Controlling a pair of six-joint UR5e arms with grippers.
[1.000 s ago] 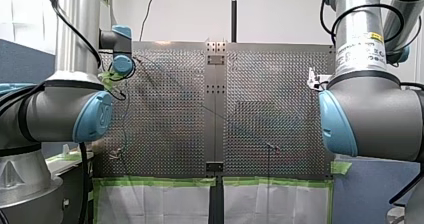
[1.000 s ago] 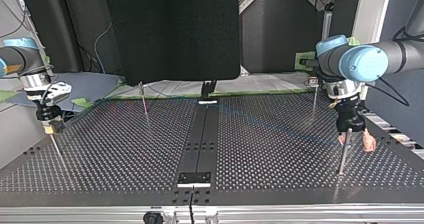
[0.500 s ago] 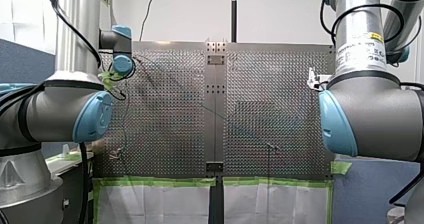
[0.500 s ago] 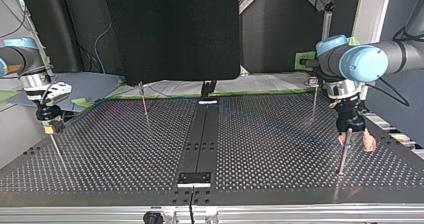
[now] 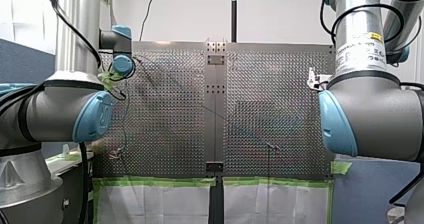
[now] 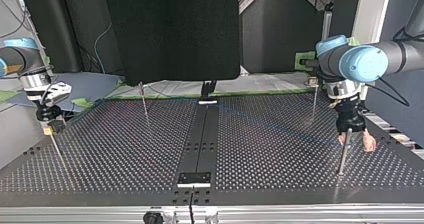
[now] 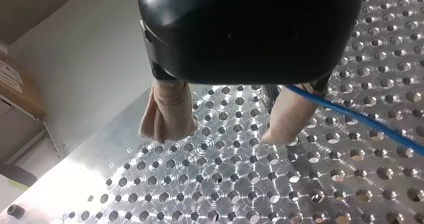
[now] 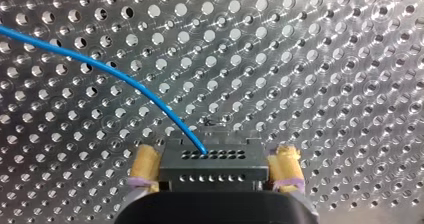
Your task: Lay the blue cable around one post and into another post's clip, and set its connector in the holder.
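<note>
Right now you can see my right pincer (image 8: 215, 156) clamped on the black connector (image 8: 212, 168), with its yellow pads (image 8: 144, 166) pressing the connector's two sides. The blue cable (image 8: 125, 79) leaves the connector's face and curves away over the perforated tabletop (image 8: 325, 59). In the top view this pincer hangs at the left edge of the tabletop, and a thin post (image 6: 56, 149) stands just below it.

Look next at my left pincer (image 7: 222, 134). Its beige pads (image 7: 167, 111) stand well apart and nothing sits between them, so it grips nothing. The cable comes out from behind one pad and runs off on the side away from the other pad. You cannot tell from the left wrist view whether it touches that pad. In the top view my left pincer is at the right side, low over the tabletop, and the top of another thin post (image 6: 342, 156) is right at its fingers. Whether they touch is not clear. Two more posts (image 6: 144, 103) stand along the far edge in that view, one on each half.
</note>
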